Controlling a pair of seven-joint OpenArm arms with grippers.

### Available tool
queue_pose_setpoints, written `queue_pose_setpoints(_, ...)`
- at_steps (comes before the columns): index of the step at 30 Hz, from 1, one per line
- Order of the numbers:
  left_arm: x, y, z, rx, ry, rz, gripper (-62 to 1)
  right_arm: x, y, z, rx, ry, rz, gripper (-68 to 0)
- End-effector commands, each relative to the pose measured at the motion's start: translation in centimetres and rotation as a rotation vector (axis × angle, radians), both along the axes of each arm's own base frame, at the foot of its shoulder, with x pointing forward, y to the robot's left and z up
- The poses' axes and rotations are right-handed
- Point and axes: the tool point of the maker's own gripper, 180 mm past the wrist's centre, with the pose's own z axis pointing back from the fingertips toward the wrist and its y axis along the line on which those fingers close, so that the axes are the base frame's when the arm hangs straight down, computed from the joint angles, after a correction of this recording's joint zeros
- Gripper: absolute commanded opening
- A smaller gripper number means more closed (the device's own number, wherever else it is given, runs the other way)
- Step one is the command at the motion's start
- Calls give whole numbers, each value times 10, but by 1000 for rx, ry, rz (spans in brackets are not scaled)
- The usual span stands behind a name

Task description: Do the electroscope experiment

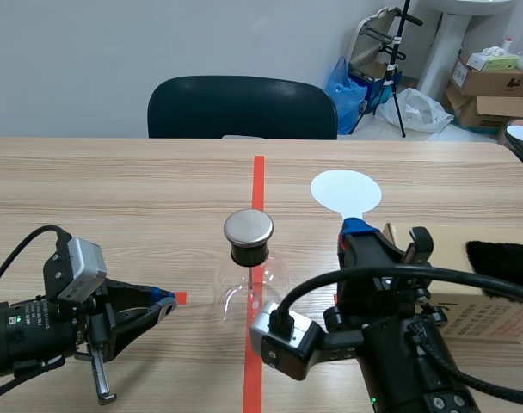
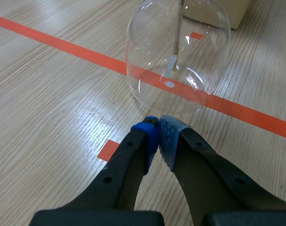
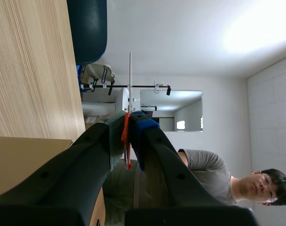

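One flat white round paddle point(image 1: 346, 191) is sitting clamped in the right gripper point(image 1: 358, 229), right of the clear glass electroscope's point(image 1: 250, 277) round metal cap point(image 1: 249, 227); the left gripper point(image 2: 158, 123) is resting closed, empty.

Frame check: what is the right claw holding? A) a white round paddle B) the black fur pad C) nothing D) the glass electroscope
A: the right claw is shut on the handle of the white round paddle, while the electroscope stands on the table, not in its grip.
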Motion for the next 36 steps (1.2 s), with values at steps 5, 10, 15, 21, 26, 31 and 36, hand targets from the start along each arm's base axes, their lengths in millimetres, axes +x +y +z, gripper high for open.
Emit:
queue_pose_setpoints(5,4,-4,10,-31,-28,-2,-579,4,-1,10,11,-32,-5,-665)
queue_pose_setpoints(10,4,-4,10,-31,-28,-2,-579,4,-2,10,11,-32,-6,-665)
queue_pose_setpoints(15,4,-4,10,-31,-28,-2,-579,4,-2,10,11,-32,-6,-665)
queue_pose_setpoints(21,4,-4,10,-30,-28,-2,-579,4,-2,10,12,-32,-10,-665)
queue_pose_setpoints(26,4,-4,10,-30,-28,-2,-579,4,-4,9,11,-29,-16,-665)
queue_pose_setpoints(31,4,-4,10,-31,-28,-2,-579,3,-6,7,-3,-24,-14,-665)
queue_pose_setpoints(36,4,-4,10,-31,-28,-2,-580,3,-7,7,-2,-24,-18,-665)
